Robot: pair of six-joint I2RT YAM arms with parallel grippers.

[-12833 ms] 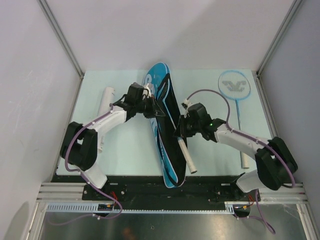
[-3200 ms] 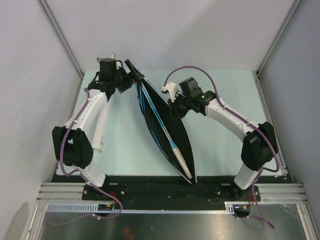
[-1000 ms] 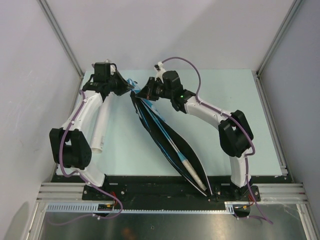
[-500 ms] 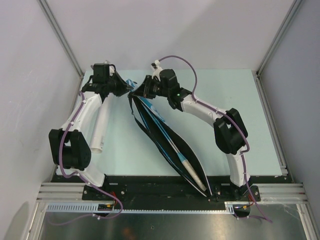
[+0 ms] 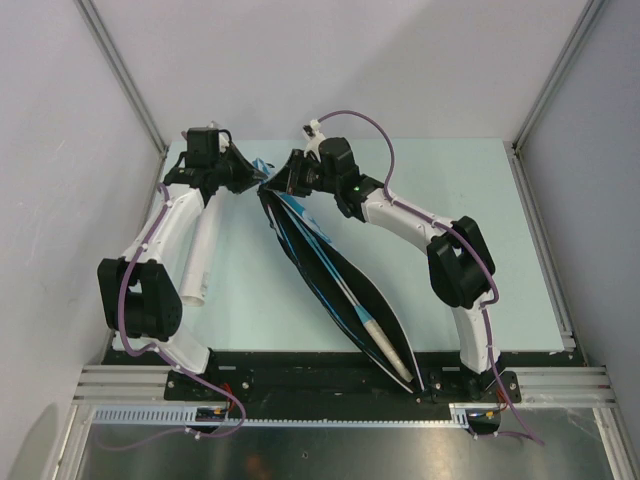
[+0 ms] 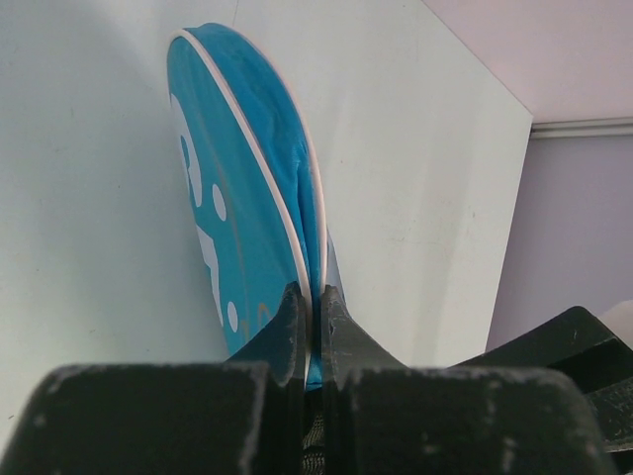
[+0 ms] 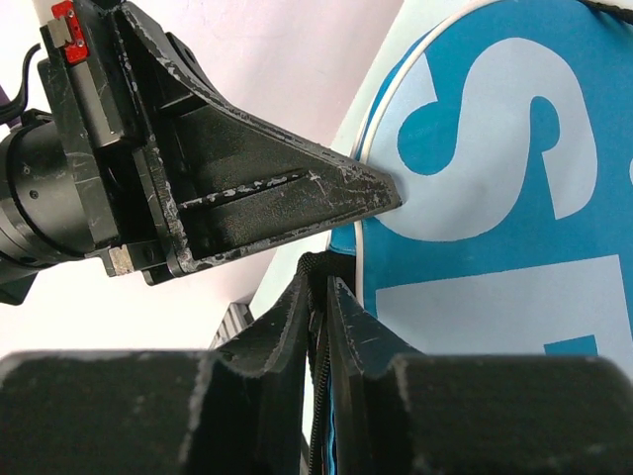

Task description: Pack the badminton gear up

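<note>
Right wrist view shows a big white "S" on the blue fabric bag (image 7: pixel 514 148), which has white piping along its curved rim. At upper centre of the top view, the left gripper (image 6: pixel 309 297) has its jaws pinching that rim, and the right gripper (image 7: pixel 316 282) has its jaws pinching the black zip edge. A white racket handle (image 5: pixel 385 345) lies in the bag's gaping mouth. A white tube (image 5: pixel 197 275) lies at left. Pale-green worktop (image 5: pixel 470 220) spreads to the right.

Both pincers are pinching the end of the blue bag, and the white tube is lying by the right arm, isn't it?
No, the white tube lies by the left arm; the top view shows it. The left pincer and right pincer do both pinch the end of the blue bag.
</note>
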